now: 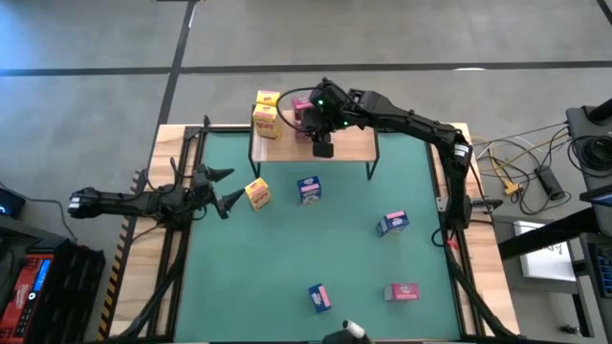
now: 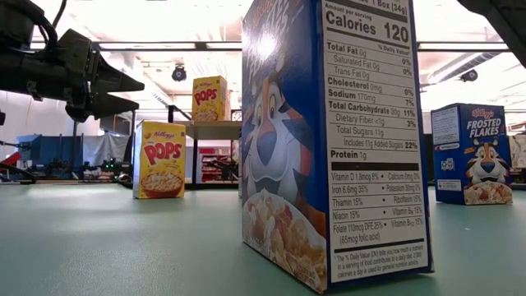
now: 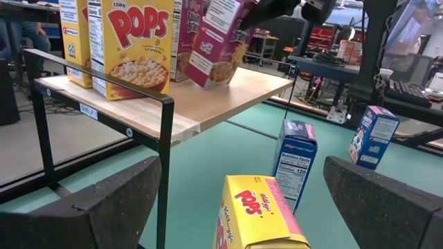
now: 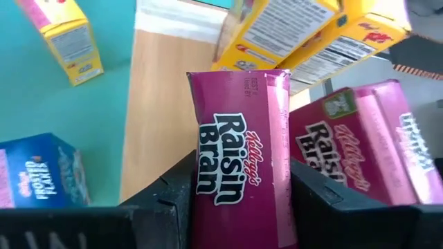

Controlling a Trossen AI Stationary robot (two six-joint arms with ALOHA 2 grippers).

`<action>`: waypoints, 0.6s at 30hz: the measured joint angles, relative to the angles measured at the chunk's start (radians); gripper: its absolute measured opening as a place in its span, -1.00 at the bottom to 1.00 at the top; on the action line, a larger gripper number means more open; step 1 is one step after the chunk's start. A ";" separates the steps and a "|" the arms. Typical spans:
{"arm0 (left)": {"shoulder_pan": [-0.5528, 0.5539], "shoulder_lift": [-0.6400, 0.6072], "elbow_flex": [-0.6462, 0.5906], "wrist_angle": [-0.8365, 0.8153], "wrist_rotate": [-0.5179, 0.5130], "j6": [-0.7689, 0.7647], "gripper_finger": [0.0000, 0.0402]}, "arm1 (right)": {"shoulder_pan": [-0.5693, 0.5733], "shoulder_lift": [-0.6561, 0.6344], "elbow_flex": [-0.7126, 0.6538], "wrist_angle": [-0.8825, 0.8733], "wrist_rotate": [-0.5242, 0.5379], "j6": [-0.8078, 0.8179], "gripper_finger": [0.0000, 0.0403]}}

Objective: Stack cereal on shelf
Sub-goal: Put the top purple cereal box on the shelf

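We see two slim black jointed arms. The right arm (image 1: 411,121) carries a small green light near its wrist. The left gripper (image 1: 222,188) ends in two pointed, rough-textured black fingers (image 3: 104,207).

The high view looked straight down over the whole table (image 1: 287,287). The low view sat at tabletop level, close behind a blue box (image 2: 329,140). Both wrist views faced the shelf (image 3: 228,97), seen from nearby.

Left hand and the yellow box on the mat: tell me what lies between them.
Nothing: in the high view, only bare green mat separates the open left hand from the yellow box.
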 joint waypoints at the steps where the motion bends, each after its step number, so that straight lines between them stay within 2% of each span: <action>1: 0.000 0.000 0.000 0.000 0.000 0.000 0.93 | -0.003 0.000 0.000 0.004 0.001 -0.001 -0.26; 18: 0.000 0.000 0.000 0.000 0.000 0.000 0.93 | -0.039 0.000 -0.007 0.027 -0.001 -0.044 -0.24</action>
